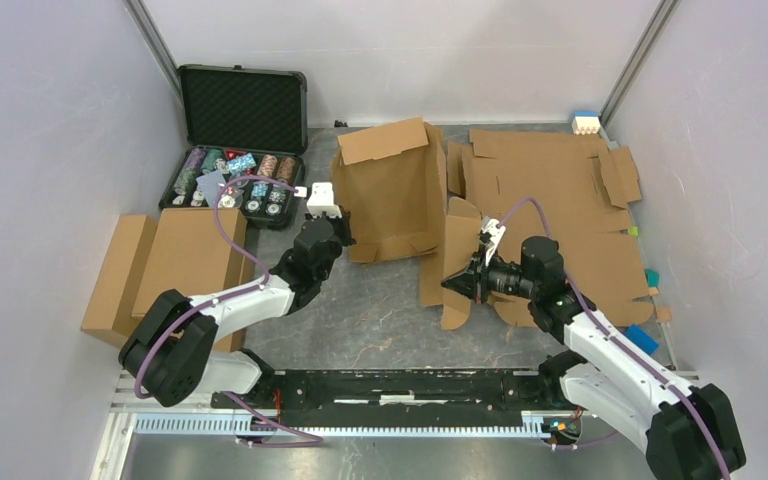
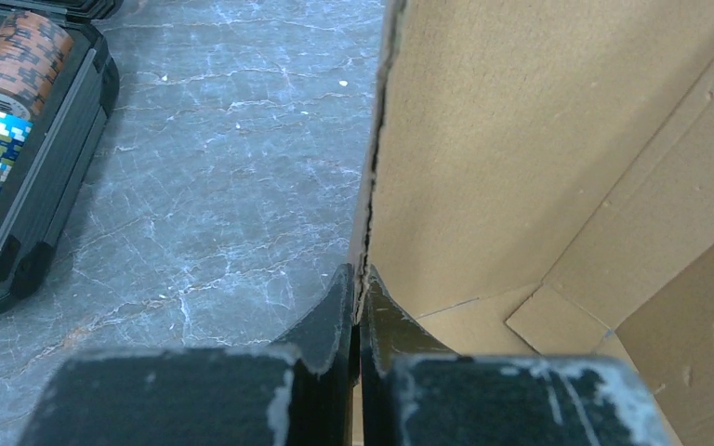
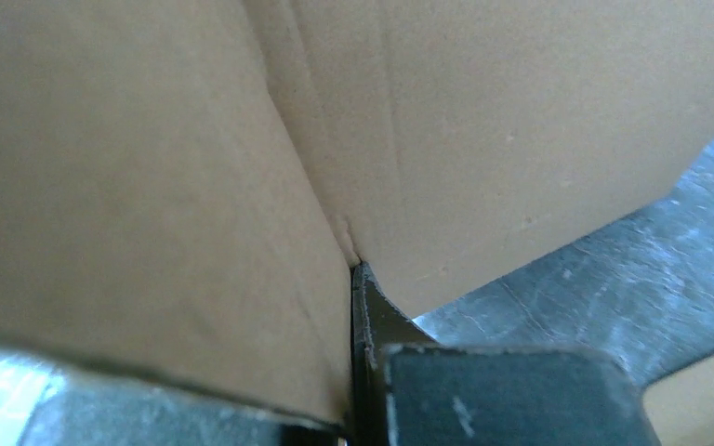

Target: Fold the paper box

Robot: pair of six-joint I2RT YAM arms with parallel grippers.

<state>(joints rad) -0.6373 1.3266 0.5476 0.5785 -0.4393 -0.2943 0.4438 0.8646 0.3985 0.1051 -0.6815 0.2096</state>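
The paper box (image 1: 392, 192) is brown cardboard at the table's middle, with its walls partly raised and a loose flap on top. A long panel (image 1: 457, 262) hangs off its right side toward me. My left gripper (image 1: 338, 228) is shut on the box's left wall; in the left wrist view both fingers (image 2: 360, 297) pinch the wall's thin edge (image 2: 372, 167). My right gripper (image 1: 457, 281) is shut on the long panel. In the right wrist view the cardboard (image 3: 149, 186) hides one finger, and the other finger (image 3: 372, 311) presses against it.
An open black case of poker chips (image 1: 240, 150) stands at the back left, its corner also in the left wrist view (image 2: 19, 204). Flat cardboard sheets (image 1: 560, 190) lie at the back right. Folded brown boxes (image 1: 165, 265) sit at the left. A blue object (image 1: 643, 338) lies near the right edge.
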